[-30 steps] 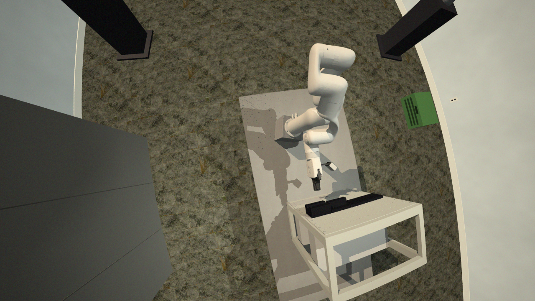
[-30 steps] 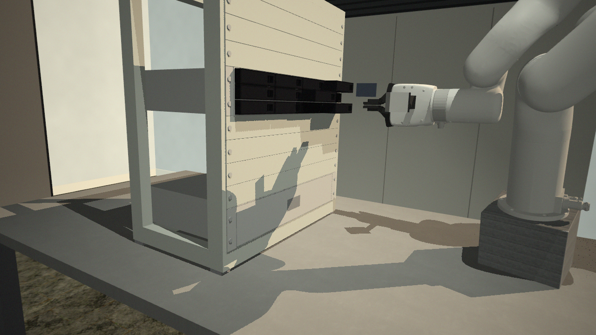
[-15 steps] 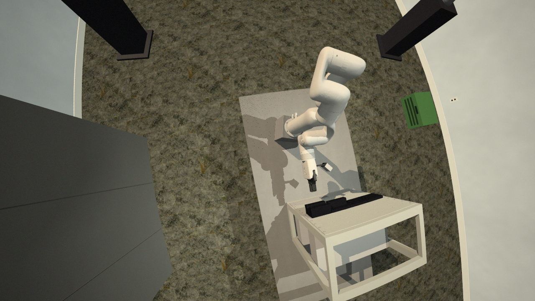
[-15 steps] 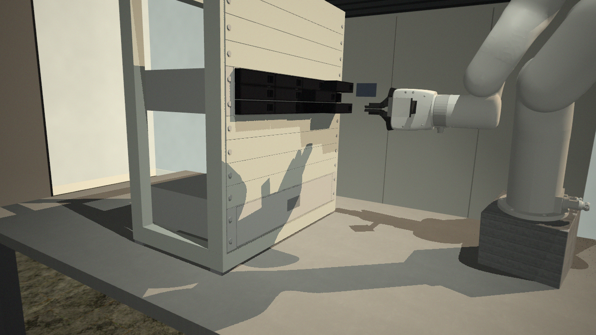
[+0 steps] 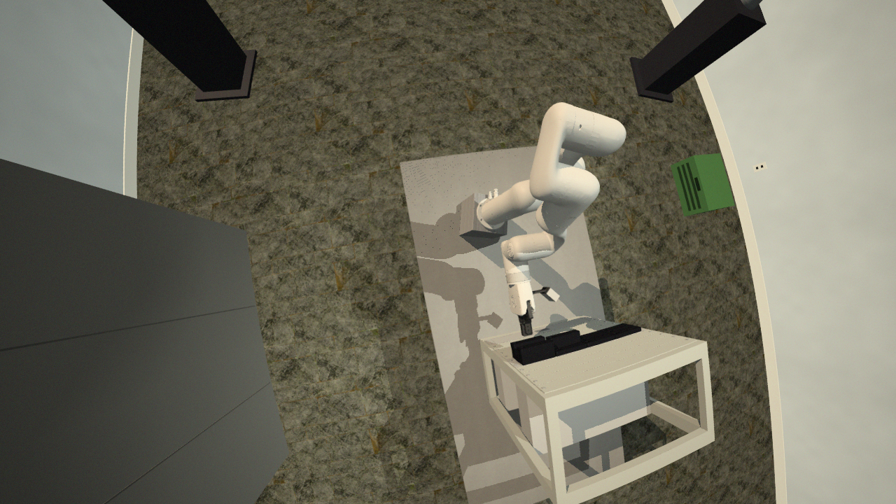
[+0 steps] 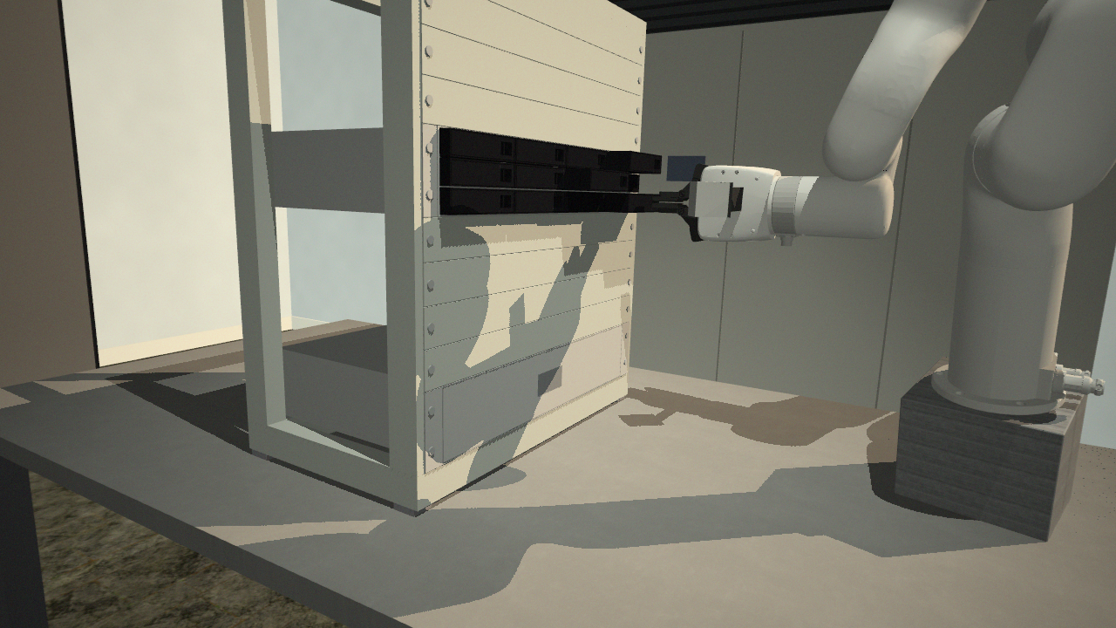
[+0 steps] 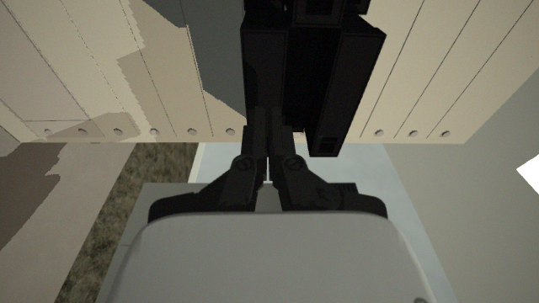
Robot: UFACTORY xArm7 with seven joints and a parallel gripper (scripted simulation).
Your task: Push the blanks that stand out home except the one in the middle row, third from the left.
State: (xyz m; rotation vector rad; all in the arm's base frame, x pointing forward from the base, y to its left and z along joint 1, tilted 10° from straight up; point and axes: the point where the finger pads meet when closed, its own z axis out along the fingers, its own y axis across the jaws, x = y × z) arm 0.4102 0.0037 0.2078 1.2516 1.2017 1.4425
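Note:
The cream rack (image 6: 468,257) stands on the table with the black storage chassis (image 6: 538,172) in its front. At the chassis's far end in the side view, a top-row blank (image 6: 636,161) and a bottom-row blank (image 6: 628,202) stand out from the rest. My gripper (image 6: 672,204) is shut and empty, level with the bottom row, with its fingertips against the front of that bottom-row blank. In the wrist view the shut fingers (image 7: 266,122) meet one dark blank (image 7: 261,71), and another protruding blank (image 7: 338,93) lies beside them. From above, the gripper (image 5: 525,327) is at the chassis's left end (image 5: 532,349).
The arm's base block (image 6: 983,460) stands on the table to the right of the rack. The rack's cream blanking panels (image 6: 530,78) lie above and below the chassis. A green box (image 5: 703,185) sits on the floor far off.

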